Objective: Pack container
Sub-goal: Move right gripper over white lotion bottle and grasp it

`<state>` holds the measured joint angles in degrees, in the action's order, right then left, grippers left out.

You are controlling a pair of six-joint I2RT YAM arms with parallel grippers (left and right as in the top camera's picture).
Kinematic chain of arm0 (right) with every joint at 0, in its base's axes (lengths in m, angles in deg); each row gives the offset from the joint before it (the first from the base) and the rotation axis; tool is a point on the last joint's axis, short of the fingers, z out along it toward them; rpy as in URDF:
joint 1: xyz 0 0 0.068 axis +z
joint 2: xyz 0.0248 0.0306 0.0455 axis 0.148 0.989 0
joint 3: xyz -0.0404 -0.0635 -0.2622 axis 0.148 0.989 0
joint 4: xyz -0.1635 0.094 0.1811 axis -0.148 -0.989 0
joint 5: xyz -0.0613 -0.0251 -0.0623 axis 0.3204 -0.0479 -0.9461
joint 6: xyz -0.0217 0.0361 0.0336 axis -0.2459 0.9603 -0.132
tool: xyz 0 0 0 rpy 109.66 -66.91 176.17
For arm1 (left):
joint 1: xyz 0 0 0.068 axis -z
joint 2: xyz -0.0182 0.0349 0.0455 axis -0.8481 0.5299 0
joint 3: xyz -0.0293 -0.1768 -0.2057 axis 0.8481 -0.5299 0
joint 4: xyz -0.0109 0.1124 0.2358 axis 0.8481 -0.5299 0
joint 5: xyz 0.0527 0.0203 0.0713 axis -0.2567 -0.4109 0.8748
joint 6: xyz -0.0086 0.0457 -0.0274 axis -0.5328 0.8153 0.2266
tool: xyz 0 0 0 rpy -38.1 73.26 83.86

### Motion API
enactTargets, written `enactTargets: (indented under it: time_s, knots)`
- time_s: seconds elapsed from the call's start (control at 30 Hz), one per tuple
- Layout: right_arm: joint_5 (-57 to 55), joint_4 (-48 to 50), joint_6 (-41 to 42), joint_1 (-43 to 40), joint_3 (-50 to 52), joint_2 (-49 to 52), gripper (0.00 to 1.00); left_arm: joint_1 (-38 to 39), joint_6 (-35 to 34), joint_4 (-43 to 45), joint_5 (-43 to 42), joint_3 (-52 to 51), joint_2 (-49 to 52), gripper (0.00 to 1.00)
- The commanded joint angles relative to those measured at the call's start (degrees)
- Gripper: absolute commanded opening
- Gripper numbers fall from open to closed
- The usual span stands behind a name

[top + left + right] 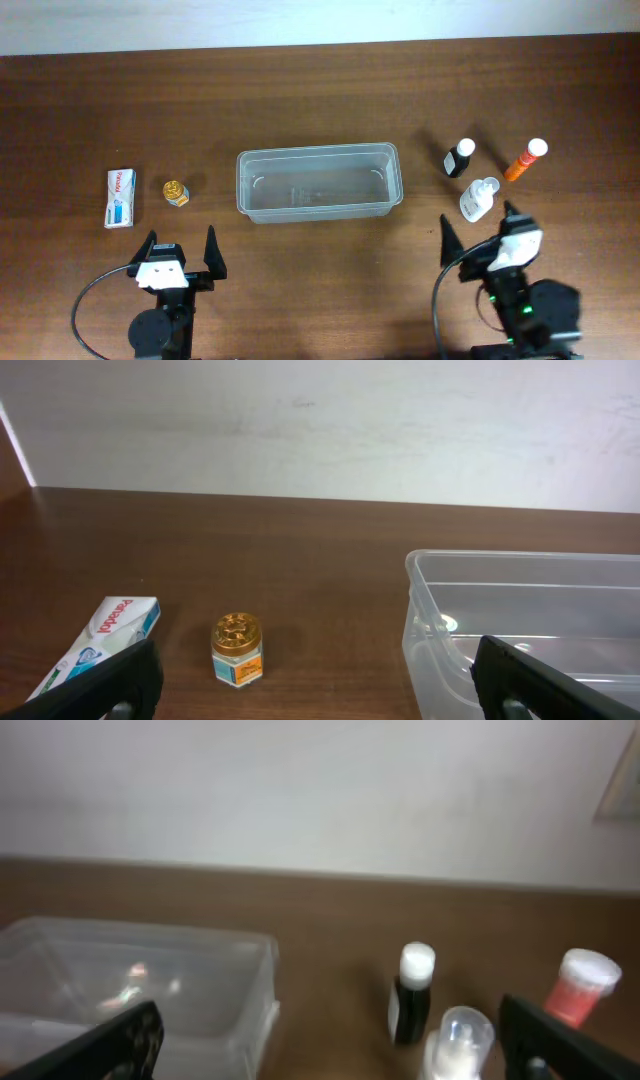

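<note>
The clear plastic container (318,182) stands empty at the table's middle; it also shows in the left wrist view (520,630) and the right wrist view (140,985). A white box (120,197) and a small gold-lidded jar (177,192) lie left of it. A black bottle (459,158), an orange bottle (525,160) and a clear white bottle (478,199) stand to its right. My left gripper (181,255) is open and empty, nearer than the jar (238,649). My right gripper (478,232) is open and empty, just short of the clear white bottle (455,1045).
The brown wooden table (320,90) ends at a white wall at the back. Black cables loop beside both arm bases at the front edge.
</note>
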<state>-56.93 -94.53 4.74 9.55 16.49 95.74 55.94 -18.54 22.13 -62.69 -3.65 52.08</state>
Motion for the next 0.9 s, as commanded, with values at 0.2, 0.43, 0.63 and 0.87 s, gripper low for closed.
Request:
enactTargets:
  time_s: [0.2,0.43,0.63,0.87]
  knots:
    - [1.0,-23.4,0.4,-0.4,-40.1,34.7,0.98,-0.3,0.7,-0.4,0.4,-0.1,-0.5,0.99]
    - [0.3,-43.0,0.4,-0.4,-67.3,56.0,0.98,-0.3,0.7,-0.4,0.4,-0.1,-0.5,0.99]
    - [-2.6,-50.9,-1.5,-2.9,-76.0,64.6,0.98,-0.3,0.7,-0.4,0.4,-0.1,-0.5,0.99]
    - [-1.3,-58.5,-6.1,-6.9,-76.0,72.2,0.98,-0.3,0.7,-0.4,0.4,-0.1,-0.5,0.99]
